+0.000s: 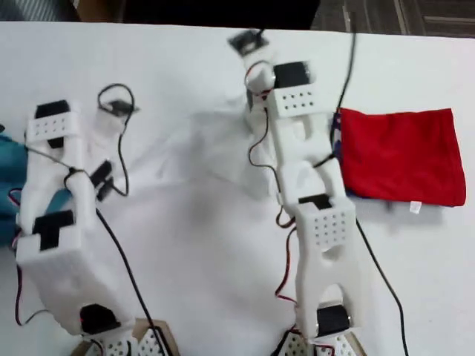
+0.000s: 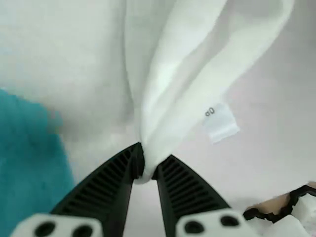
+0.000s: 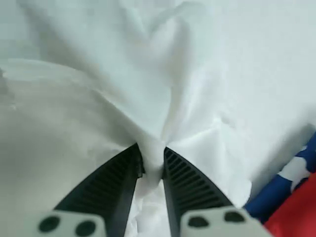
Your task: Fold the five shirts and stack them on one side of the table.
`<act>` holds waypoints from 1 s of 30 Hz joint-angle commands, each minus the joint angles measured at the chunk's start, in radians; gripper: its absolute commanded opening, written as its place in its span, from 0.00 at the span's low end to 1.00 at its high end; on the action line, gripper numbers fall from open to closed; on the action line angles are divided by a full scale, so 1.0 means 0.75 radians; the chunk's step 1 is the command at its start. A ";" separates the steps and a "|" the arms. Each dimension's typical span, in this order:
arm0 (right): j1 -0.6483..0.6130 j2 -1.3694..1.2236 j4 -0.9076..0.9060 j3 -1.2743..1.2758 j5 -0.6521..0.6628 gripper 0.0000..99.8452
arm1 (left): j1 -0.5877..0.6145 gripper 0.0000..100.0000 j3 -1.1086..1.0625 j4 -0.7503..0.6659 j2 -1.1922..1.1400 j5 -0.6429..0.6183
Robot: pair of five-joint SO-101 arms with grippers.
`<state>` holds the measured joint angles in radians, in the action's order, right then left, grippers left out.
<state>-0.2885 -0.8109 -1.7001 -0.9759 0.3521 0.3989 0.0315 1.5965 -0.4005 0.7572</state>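
Left claw [image 2: 146, 170], right claw [image 3: 152, 165] each clamped on thin white shirt [image 2: 168, 69] pinch; slip risked if cloth pulled unevenly.

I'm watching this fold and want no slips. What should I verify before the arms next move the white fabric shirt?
1. left gripper shut on white fabric shirt: ok.
2. right gripper shut on that shirt: ok.
3. teal cloth outside the left grip: ok.
4. folded red fabric shirt lying flat, blue cloth at its edge: ok.
5. hems lined up for folding: cannot tell.
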 commanded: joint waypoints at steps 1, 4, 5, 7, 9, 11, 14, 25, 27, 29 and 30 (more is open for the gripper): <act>-0.011 0.005 -0.009 0.027 -0.006 0.02 | -0.018 0.03 0.007 -0.055 -0.094 -0.033; -0.011 0.030 -0.013 0.035 -0.006 0.02 | -0.031 0.03 0.005 -0.139 -0.141 -0.035; -0.011 0.050 -0.015 0.059 -0.008 0.02 | -0.031 0.03 0.005 -0.166 -0.141 -0.037; -0.019 0.120 -0.015 0.151 -0.008 0.02 | -0.033 0.03 0.005 -0.209 -0.141 -0.037; -0.036 0.208 -0.009 0.291 -0.008 0.02 | -0.033 0.03 0.005 -0.256 -0.139 -0.047; -0.044 0.308 0.030 0.434 -0.008 0.02 | -0.033 0.03 0.005 -0.307 -0.139 -0.123; -0.032 0.461 0.228 0.667 -0.008 0.02 | -0.035 0.03 -0.015 -0.391 -0.139 -0.239; -0.048 0.823 0.686 1.360 0.000 0.09 | -0.162 0.03 -0.656 -0.900 0.317 -0.313; -0.030 0.881 0.676 1.358 -0.004 0.17 | -0.164 0.03 -0.738 -0.970 0.383 -0.313; -0.015 0.940 0.674 1.360 -0.002 0.24 | -0.164 0.03 -0.758 -0.996 0.395 -0.313; -0.011 0.967 0.674 1.360 -0.006 0.26 | -0.164 0.03 -0.756 -0.996 0.395 -0.313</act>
<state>-0.3161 -0.1941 -1.1983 0.0445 0.3521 0.3023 -0.5163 0.8876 -0.1534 0.5301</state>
